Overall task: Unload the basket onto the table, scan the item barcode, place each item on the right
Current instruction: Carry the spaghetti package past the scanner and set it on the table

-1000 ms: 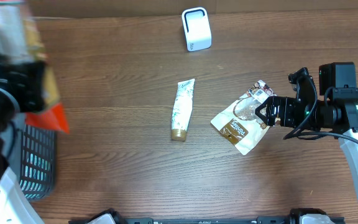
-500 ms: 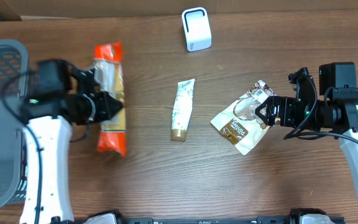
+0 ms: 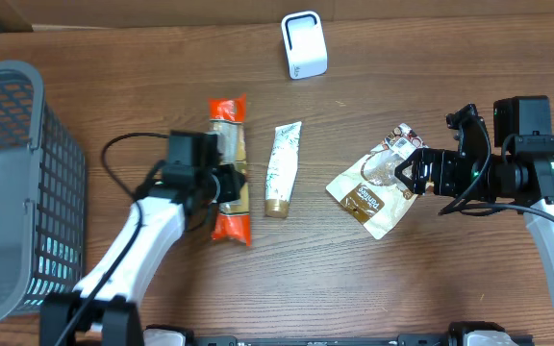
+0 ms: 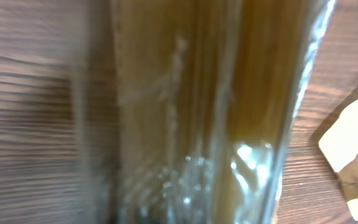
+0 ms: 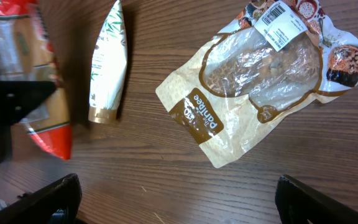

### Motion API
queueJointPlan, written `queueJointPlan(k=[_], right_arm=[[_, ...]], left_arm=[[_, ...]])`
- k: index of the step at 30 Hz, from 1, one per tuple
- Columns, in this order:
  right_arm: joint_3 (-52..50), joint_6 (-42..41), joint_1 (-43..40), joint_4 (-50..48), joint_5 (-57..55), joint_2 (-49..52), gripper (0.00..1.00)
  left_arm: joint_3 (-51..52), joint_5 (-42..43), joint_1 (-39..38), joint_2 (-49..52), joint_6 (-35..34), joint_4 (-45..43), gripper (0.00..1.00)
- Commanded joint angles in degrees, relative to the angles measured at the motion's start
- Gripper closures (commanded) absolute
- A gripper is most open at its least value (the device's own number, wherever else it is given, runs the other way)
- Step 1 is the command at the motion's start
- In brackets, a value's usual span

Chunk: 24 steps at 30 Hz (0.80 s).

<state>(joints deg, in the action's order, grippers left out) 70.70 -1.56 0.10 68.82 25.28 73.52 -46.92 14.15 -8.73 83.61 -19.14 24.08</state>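
Carry step: left pincer (image 3: 229, 183) pinched the pasta packet (image 3: 227, 130), right pincer (image 3: 404, 179) spread beside the pouch (image 3: 368, 187); next probably needed the barcode turned toward the far scanner (image 3: 304, 44).

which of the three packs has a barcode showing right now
The tan pouch on the right: a white barcode sticker faces up at one end. The white tube and the orange-ended spaghetti pack show no barcode in these views.

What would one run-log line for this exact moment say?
left pincer: shut on pasta pack | right pincer: open near snack pouch | scanner: untouched
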Motion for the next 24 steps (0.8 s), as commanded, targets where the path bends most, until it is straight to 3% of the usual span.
queueJointPlan(k=[1, 2, 3, 4, 5, 12, 18, 20, 24], right_arm=[[1.3, -0.2, 0.2, -0.1, 0.3, -0.2, 0.00], [1.3, -0.2, 0.2, -0.1, 0.3, -0.2, 0.00], [1.3, -0.2, 0.2, -0.1, 0.3, -0.2, 0.00], [1.3, -0.2, 0.2, 0.0, 0.3, -0.2, 0.00], [1.3, -0.2, 0.2, 0.0, 0.3, -0.2, 0.00], [1.3, -0.2, 0.2, 0.5, 0.3, -0.2, 0.00], [1.3, -0.2, 0.2, 0.9, 0.3, -0.2, 0.00], [1.3, -0.2, 0.2, 1.0, 0.3, -0.2, 0.00], [1.3, -0.2, 0.2, 1.0, 0.3, -0.2, 0.00]], left_arm=[[-0.6, -2.3, -3.0, 2.8, -2.4, -3.4, 0.93], [-0.6, -2.2, -3.7, 3.6, -2.4, -4.0, 0.82], [-0.6, -2.1, -4.3, 4.2, -2.8, -4.5, 0.62], [-0.6, -2.1, -4.8, 4.4, -2.8, -4.9, 0.28], [-0.6, -2.1, -5.2, 4.4, -2.8, -5.1, 0.00], [-8.4, -0.6, -5.2, 4.3, -2.8, 0.0, 0.00], [-29.0, -2.9, -4.3, 4.3, 2.4, 18.2, 0.00], [-41.7, -8.9, -2.3, 4.3, 5.2, 28.7, 0.01], [-57.3, -16.7, 2.0, 4.3, 8.0, 40.5, 0.00]])
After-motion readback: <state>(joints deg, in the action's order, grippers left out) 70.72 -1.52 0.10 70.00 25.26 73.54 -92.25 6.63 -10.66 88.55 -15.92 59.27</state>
